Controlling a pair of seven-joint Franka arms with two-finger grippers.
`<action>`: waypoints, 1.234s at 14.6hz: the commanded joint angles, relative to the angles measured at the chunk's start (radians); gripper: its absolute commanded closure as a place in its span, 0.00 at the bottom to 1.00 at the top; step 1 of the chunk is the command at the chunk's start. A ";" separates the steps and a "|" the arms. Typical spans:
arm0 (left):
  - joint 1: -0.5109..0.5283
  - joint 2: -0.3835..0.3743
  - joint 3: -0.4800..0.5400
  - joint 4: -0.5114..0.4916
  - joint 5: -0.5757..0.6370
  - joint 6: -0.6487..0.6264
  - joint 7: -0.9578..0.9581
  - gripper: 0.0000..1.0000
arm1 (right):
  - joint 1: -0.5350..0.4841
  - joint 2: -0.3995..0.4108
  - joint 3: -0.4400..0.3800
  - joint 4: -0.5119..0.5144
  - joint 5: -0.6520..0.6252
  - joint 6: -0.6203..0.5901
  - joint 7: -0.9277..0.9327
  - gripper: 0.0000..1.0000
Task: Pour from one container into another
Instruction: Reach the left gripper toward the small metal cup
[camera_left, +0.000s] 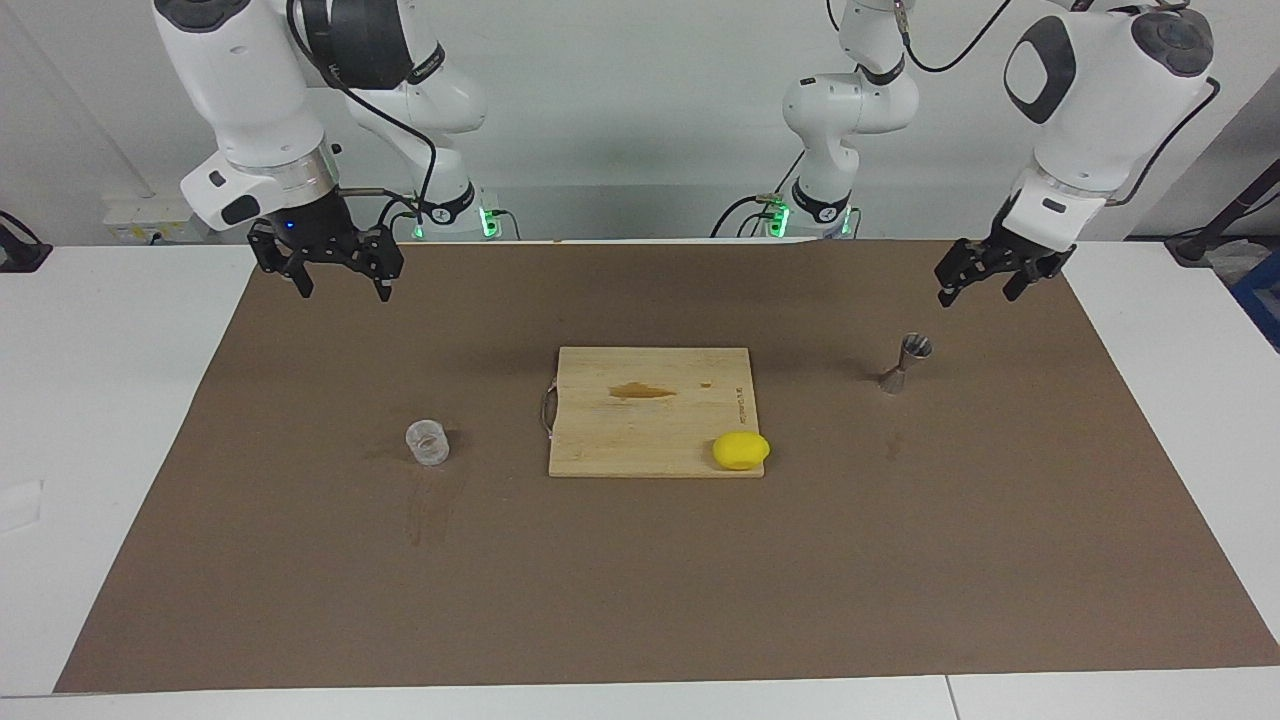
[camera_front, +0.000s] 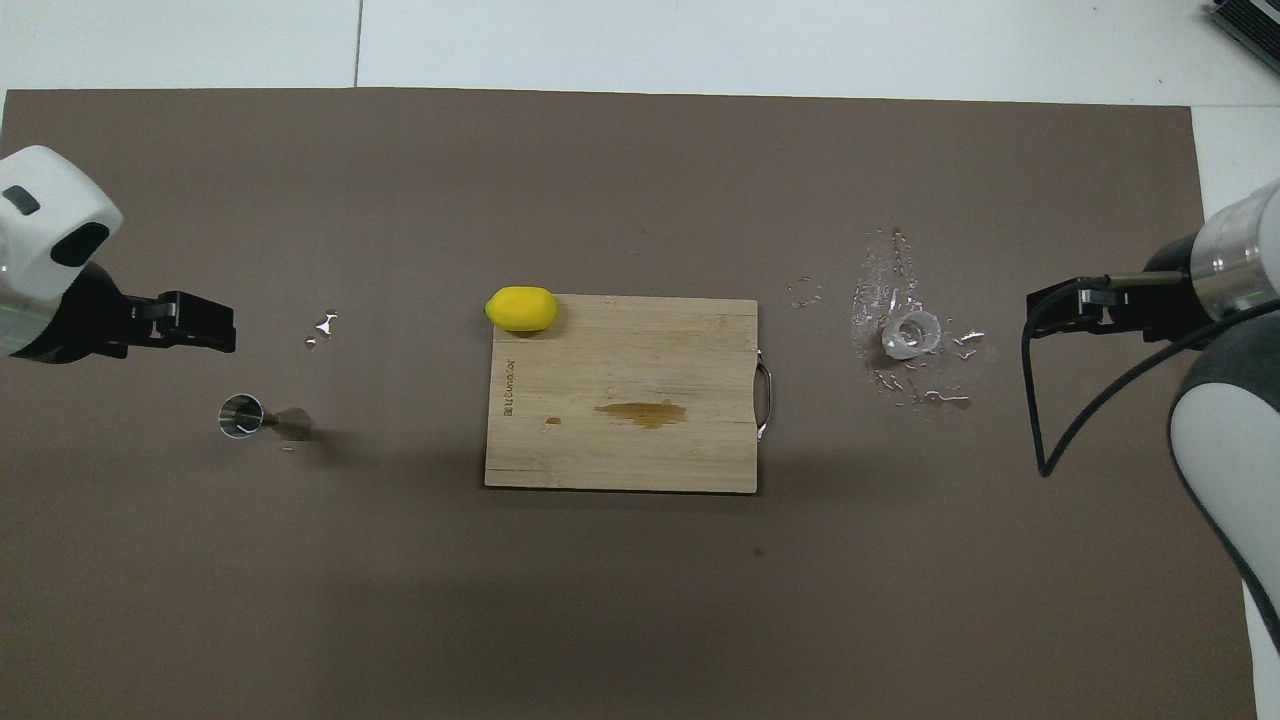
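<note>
Tumbler (camera_left: 428, 442) upright on brown mat (camera_left: 640, 600) toward right arm's end of desk (camera_left: 100, 400), wet patches around it. We see jigger (camera_left: 906, 362) upright toward left arm's end, well apart from tumbler. Between them cutting board (camera_left: 640, 420), stain on it, lemon (camera_left: 741, 450) at its corner. Left hand (camera_left: 980, 283) released, empty, raised over mat near jigger. Right hand (camera_left: 340, 280) released, empty, raised over mat near tumbler.
</note>
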 joint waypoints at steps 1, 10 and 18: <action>-0.052 -0.050 0.011 -0.069 0.018 -0.032 -0.008 0.00 | -0.009 -0.020 0.005 -0.017 -0.007 0.001 -0.013 0.00; 0.168 -0.029 0.022 -0.081 -0.200 -0.015 0.422 0.00 | -0.009 -0.020 0.005 -0.017 -0.007 0.001 -0.013 0.00; 0.394 0.066 0.022 -0.146 -0.545 0.009 1.110 0.00 | -0.009 -0.020 0.005 -0.017 -0.007 0.001 -0.013 0.00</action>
